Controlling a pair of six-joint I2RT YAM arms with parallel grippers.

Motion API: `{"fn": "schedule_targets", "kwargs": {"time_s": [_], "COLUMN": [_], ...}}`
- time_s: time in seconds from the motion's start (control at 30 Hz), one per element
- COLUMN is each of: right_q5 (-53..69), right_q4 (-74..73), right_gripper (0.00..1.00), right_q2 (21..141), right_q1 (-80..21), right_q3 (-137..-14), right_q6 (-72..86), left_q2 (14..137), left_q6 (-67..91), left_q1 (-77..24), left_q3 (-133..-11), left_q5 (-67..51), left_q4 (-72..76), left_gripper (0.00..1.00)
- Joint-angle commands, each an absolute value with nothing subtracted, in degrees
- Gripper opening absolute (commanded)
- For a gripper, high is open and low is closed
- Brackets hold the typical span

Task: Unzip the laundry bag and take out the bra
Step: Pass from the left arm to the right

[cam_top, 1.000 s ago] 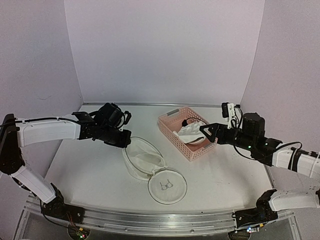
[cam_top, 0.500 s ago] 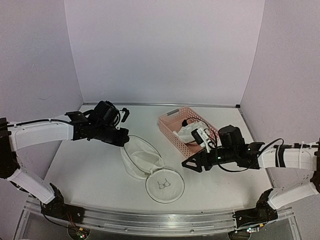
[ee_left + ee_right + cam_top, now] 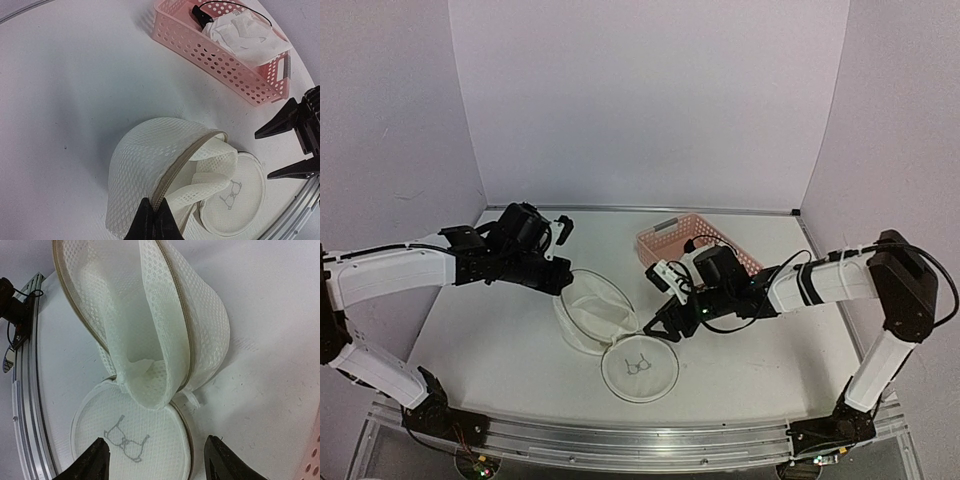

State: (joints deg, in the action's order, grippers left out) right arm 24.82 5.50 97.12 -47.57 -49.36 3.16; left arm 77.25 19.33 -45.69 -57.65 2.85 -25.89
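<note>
Left to right: my left claw (image 3: 564, 284) is clamped tight on the zipper rim of the laundry bag (image 3: 592, 312), holding that edge up off the table (image 3: 490, 340). The left wrist view (image 3: 152, 222) shows the pinch right on the tan zipper seam, which the top view can't resolve. The bag (image 3: 150, 160) gapes open. Its flat round panel (image 3: 638, 367) with the bra drawing (image 3: 127, 441) lies on the table. My right claw (image 3: 662, 320) hovers just beside that panel, jaws spread, gripping nothing; the right wrist view (image 3: 157, 465) shows only mesh inside the bag (image 3: 165, 330). The bra (image 3: 245, 35) sits in the pink basket (image 3: 220, 55), clear only from the left wrist; the top view has my right arm across the basket (image 3: 665, 238). Versus a second ago: right claw swung from the basket over to the bag, and the bag slid slightly left. Count: two claws, one bag, one bra, one basket.
</note>
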Motion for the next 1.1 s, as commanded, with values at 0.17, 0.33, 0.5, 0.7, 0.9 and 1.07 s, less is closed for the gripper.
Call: {"fn": "schedule_targets", "kwargs": {"time_s": [0.17,0.33,0.5,0.7,0.9,1.07], "right_q5": [26.4,27.6,29.1,30.7,33.7,35.2], "right_q4": [8.2,8.3,8.3,8.3,8.2,7.9], "right_gripper": [0.61,0.60,0.60,0.60,0.55,0.46], "right_q2": [106.7,109.3,111.6,112.4,112.2,111.4], "right_q1": [-47.7,-47.8,-47.7,-47.8,-47.8,-47.7], "right_q3": [-57.8,-58.6,-58.8,-57.5,-55.5,-53.4], "right_q6": [-1.6,-1.4,-0.5,1.2,2.2,2.6], "left_q2": [73.6,73.9,74.5,74.2,74.0,74.1], "left_q6": [19.0,19.6,20.2,20.4,20.8,21.1], "left_q1": [-45.5,-45.5,-45.5,-45.5,-45.5,-45.5], "left_q3": [-55.8,-55.0,-54.7,-54.7,-54.6,-54.6], "left_q5": [5.4,6.4,6.5,6.7,6.8,6.8], "left_q4": [-24.1,-24.1,-24.2,-24.2,-24.2,-24.2], "left_gripper": [0.00,0.00,0.00,0.00,0.00,0.00]}}
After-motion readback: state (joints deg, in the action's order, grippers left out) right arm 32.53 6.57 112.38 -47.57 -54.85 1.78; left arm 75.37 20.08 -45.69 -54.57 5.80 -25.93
